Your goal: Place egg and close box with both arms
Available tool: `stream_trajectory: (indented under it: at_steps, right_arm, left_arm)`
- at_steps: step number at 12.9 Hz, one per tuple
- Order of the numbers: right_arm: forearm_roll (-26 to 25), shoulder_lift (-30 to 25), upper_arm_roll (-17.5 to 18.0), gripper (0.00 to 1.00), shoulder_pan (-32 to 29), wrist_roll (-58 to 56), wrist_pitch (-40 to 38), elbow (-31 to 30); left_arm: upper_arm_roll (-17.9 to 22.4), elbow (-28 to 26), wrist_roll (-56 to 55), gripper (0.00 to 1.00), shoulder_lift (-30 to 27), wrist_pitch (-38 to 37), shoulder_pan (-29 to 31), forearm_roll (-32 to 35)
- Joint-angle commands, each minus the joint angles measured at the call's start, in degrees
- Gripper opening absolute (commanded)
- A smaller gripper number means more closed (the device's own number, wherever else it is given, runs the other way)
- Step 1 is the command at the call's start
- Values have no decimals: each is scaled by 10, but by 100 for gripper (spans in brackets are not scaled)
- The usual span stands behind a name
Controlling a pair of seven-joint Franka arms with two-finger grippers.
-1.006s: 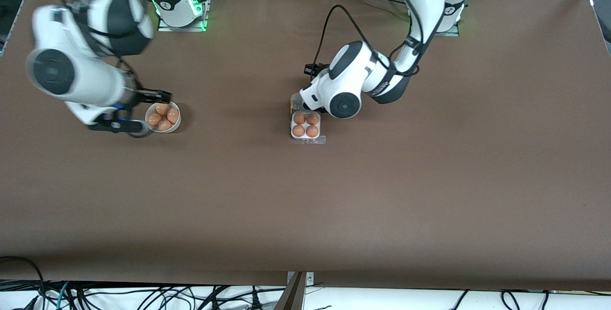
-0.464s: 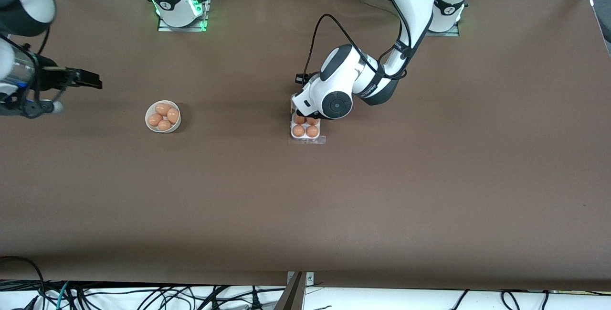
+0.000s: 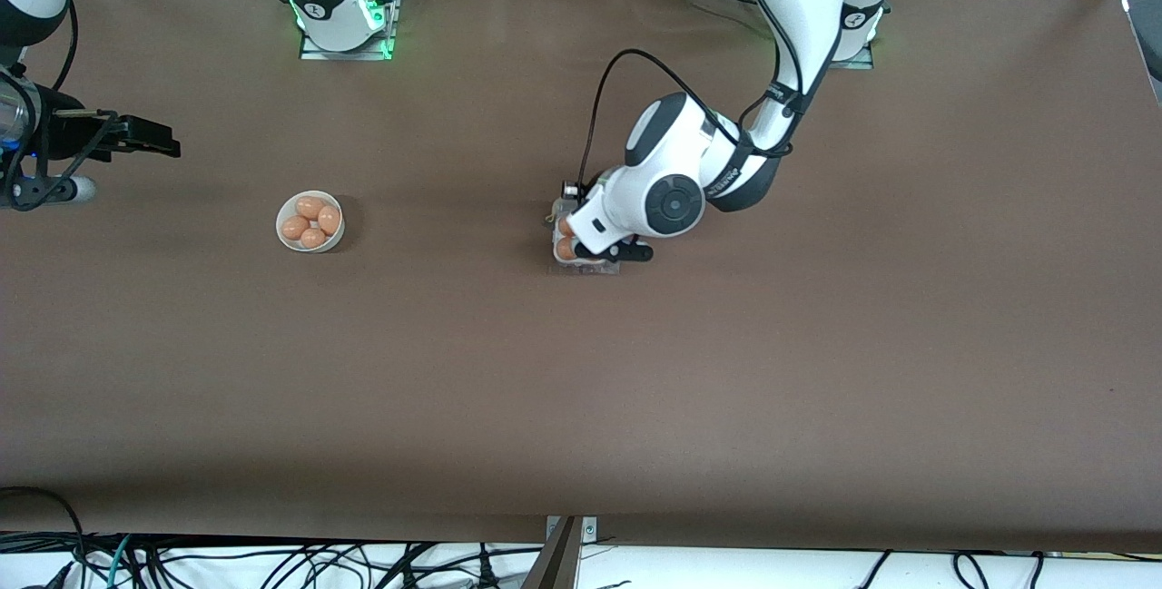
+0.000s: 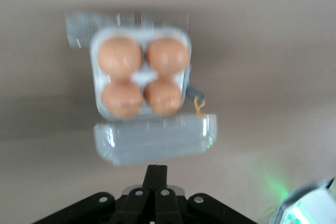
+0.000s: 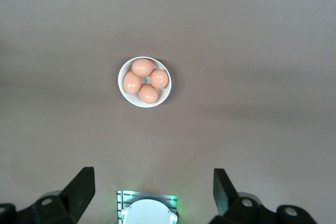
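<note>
The box (image 4: 140,74) is a clear-plastic carton, and an orange-brown egg (image 4: 120,56) sits in each of its four cells. Its transparent lid (image 4: 155,143) lies open beside the tray, on the side toward my left gripper's tips. My left gripper (image 4: 157,168) is shut with nothing in it, just short of the lid's edge. In the front view the left hand covers most of the box (image 3: 567,264). My right gripper (image 3: 168,141) hangs open and empty over the right arm's end of the table, away from the box.
A round white bowl (image 3: 281,228) holding several more eggs stands toward the right arm's end of the table; the right wrist view also shows the bowl (image 5: 124,94). The right arm's base (image 5: 147,211) glows green. Bare brown table surrounds both containers.
My right gripper has swung from beside the bowl out toward the right arm's end of the table. My left hand has shifted over the box and now covers most of it.
</note>
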Motion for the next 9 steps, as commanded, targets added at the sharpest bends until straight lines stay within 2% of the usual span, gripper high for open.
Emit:
stream_trajectory:
  at_steps: [1, 2, 4, 5, 7, 8, 9]
  right_arm:
    - [10, -9, 45, 100, -37, 5, -14, 16]
    - [10, -9, 47, 100, -39, 9, -14, 19]
    - [9, -9, 88, 100, -68, 16, -10, 19]
    - [9, -9, 120, 100, -92, 19, -10, 19]
    - [9, -9, 127, 100, -98, 19, -14, 20]
    - [8, -9, 127, 100, -98, 19, -14, 20]
    - [8, -10, 124, 100, -98, 19, -15, 20]
  left_arm:
    - [23, 43, -3, 6, -2, 4, 5, -1]
    - [35, 51, -3, 11, -13, -5, 10, 0]
    - [61, 55, -6, 30, -48, -38, 21, -2]
    - [78, 55, -5, 42, -68, -49, 34, -1]
    - [105, 59, -2, 70, -88, -90, 69, 11]
    - [117, 83, -1, 84, -96, -115, 79, 70]
    - [119, 115, 0, 95, -97, -144, 83, 173]
